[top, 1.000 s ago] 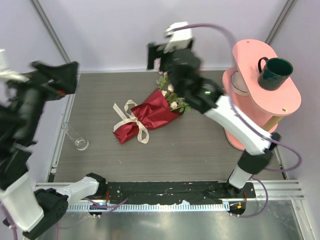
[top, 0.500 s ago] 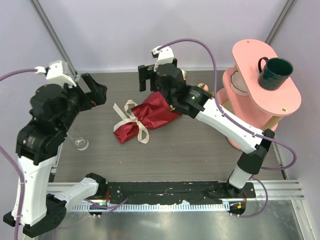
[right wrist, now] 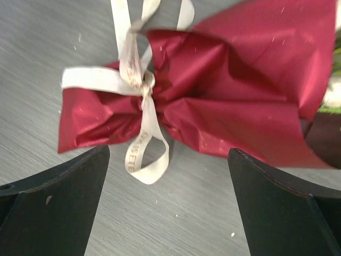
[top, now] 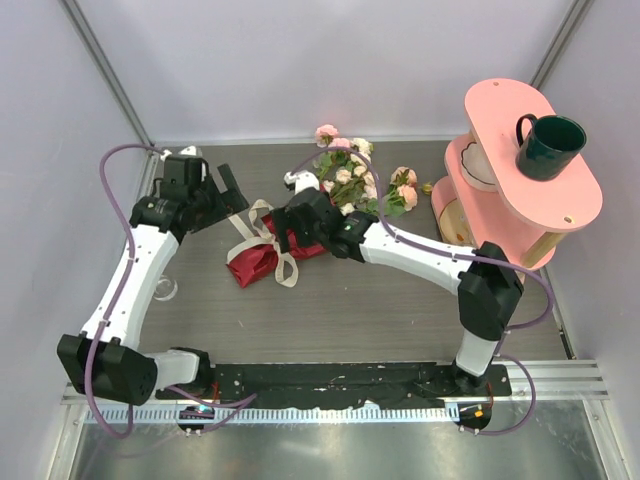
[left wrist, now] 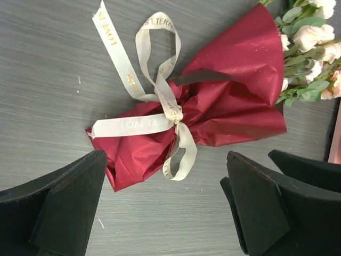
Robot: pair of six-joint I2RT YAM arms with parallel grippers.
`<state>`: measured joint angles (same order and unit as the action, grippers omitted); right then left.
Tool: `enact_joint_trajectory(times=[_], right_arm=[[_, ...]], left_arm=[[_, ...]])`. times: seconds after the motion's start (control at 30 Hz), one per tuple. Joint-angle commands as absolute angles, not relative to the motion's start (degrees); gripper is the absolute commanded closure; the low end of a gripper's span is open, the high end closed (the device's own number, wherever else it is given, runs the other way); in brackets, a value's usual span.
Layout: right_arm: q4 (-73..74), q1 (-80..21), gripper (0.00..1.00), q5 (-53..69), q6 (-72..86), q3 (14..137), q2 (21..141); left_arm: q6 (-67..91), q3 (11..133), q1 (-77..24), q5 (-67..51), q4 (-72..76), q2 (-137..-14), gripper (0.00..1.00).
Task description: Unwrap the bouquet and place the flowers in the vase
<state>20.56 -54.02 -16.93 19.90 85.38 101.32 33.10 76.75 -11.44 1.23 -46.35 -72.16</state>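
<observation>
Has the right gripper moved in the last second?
Yes. In the top view the right gripper has come down the picture, from level with the pink stand's top to over the bouquet.

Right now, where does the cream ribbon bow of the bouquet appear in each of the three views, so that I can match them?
Top external: the ribbon bow sits left of centre.
Left wrist: the ribbon bow is at the centre.
Right wrist: the ribbon bow is upper left of centre.
Shared landmark: the dark red paper that it ties, seen in all three.
</observation>
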Motion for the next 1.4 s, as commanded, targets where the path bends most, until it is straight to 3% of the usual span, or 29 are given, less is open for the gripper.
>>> enact_joint_trajectory(times=[0.0,0.27,0.47,0.57,0.77,0.93,1.07,1.2,1.37], right_arm=[[13.5,-52.9,0.0,-12.9,22.5,79.0,95.4],[8.2,-47.7,0.01,-5.3,25.7,69.0,88.4],[7.8,-46.8,0.01,-3.8,25.1,67.5,85.9],[7.6,-46.8,0.01,-0.7,23.5,67.5,87.3],[2.4,-46.8,0.01,10.9,23.3,65.7,89.6],[0.4,-47.9,0.01,14.8,22.5,65.7,90.9],[0.3,-48.1,0.01,14.8,22.2,65.2,91.1],[0.4,-48.2,0.01,14.5,22.3,64.5,90.8],[0.3,-48.1,0.01,14.6,22.4,64.8,91.4]], left_arm=[[36.6,73.5,-10.4,0.1,-36.8,-71.9,0.0],[36.2,77.5,-10.3,8.5,-39.9,-86.2,0.14],[38.4,75.1,-10.6,-2.6,-35.7,-90.8,0.29],[37.8,71.2,-11.8,-0.5,-34.7,-88.6,0.26],[35.9,59.2,-12.0,0.9,-27.9,-81.4,0.06],[33.6,55.3,-11.3,-3.3,-22.6,-80.6,0.08],[32.5,54.9,-10.8,-1.8,-22.2,-81.3,0.22],[31.7,54.9,-10.7,-2.1,-21.3,-83.2,0.16],[31.4,55.1,-10.6,-3.0,-19.5,-84.1,0.21]])
